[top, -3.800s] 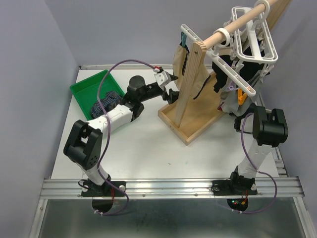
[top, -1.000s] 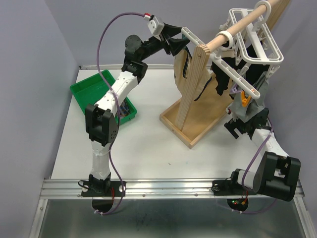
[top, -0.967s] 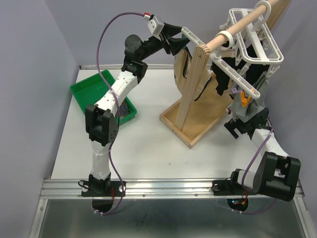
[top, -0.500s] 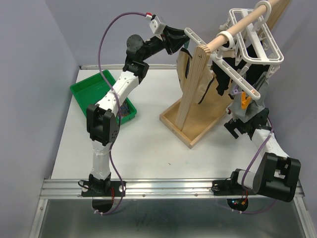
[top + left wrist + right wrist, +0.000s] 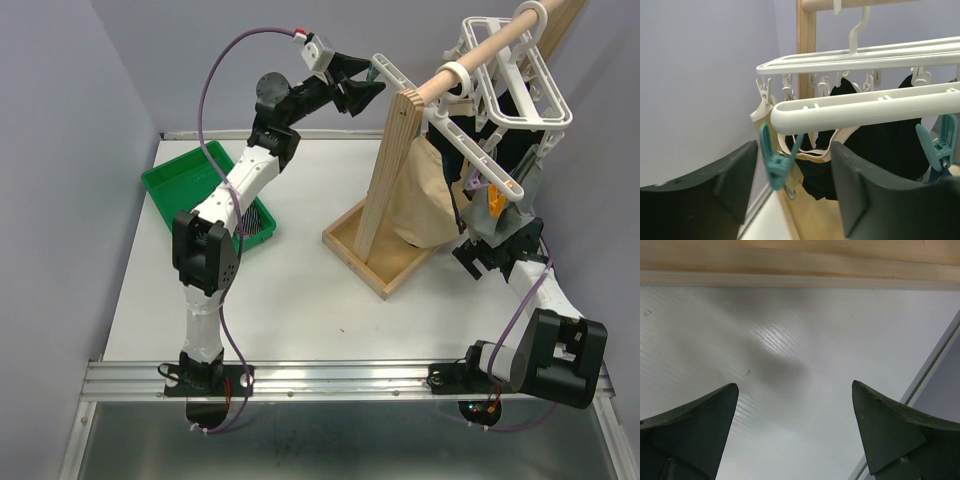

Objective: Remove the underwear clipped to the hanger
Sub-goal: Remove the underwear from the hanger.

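My left gripper [image 5: 367,88] is raised to the left end of the white clip hanger [image 5: 500,75] and stands open. In the left wrist view a teal clip [image 5: 777,164] dangles between its fingers [image 5: 737,172] with no cloth in it. The tan underwear [image 5: 428,205] hangs down behind the wooden post [image 5: 388,165], and black underwear [image 5: 495,140] hangs from the hanger's middle. Both show under the hanger rail [image 5: 865,107] as tan cloth [image 5: 761,120] and black cloth [image 5: 880,150]. My right gripper [image 5: 487,262] is open low over the table, nothing between its fingers [image 5: 700,420].
A green bin [image 5: 180,185] at the left holds a navy striped garment [image 5: 257,222]. The wooden stand's base [image 5: 375,245] sits mid-table, carrying a dowel [image 5: 480,50] that bears the hanger. A metal rail [image 5: 935,365] edges the table right of my right gripper.
The tan underwear came off the hanger's left end and swung down to the right behind the post. My left gripper narrowed at the teal clip, then widened again. The right arm moved and its gripper opened.
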Controlling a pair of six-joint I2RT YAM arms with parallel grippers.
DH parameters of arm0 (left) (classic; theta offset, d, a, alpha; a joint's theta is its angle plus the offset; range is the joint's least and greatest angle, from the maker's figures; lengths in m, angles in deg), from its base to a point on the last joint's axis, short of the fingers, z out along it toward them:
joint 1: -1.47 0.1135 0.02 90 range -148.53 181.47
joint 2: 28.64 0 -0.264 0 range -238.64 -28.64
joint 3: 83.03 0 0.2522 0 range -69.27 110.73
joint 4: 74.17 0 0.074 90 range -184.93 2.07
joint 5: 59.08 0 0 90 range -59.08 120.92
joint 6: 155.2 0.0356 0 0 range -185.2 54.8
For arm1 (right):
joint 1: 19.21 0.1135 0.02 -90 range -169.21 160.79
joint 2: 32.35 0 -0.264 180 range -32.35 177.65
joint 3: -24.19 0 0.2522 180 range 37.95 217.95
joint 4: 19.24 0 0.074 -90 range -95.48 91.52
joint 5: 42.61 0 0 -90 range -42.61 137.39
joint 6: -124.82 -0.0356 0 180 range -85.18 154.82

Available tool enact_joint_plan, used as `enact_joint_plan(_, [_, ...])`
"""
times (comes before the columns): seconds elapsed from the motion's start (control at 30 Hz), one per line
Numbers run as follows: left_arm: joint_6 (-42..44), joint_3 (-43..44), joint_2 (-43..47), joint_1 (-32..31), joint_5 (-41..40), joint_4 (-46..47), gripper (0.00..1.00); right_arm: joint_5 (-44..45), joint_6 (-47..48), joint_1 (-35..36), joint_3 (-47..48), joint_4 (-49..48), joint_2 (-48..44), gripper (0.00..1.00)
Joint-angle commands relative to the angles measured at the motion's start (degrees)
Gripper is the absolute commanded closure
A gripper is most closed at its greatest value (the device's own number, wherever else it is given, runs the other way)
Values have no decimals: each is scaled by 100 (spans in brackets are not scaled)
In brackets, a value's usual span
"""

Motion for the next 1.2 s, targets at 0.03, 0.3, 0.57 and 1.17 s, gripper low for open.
enact_joint_plan(0.03, [27,-461,756,9,-343,253,22,-138,-56,-43,356,94,-176,0])
enact_joint_plan(0.3, [168,-1446,1573,53,-932,279,17,-112,-65,-43,365,120,-211,0])
enact_joint_plan(0.57, [-525,-2263,2153,44,-547,288,17,-129,-74,-43,356,129,-237,0])
enact_joint_plan(1.17, [-1669,-2221,1812,-562,52,315,17,-349,-127,-43,259,147,-307,0])
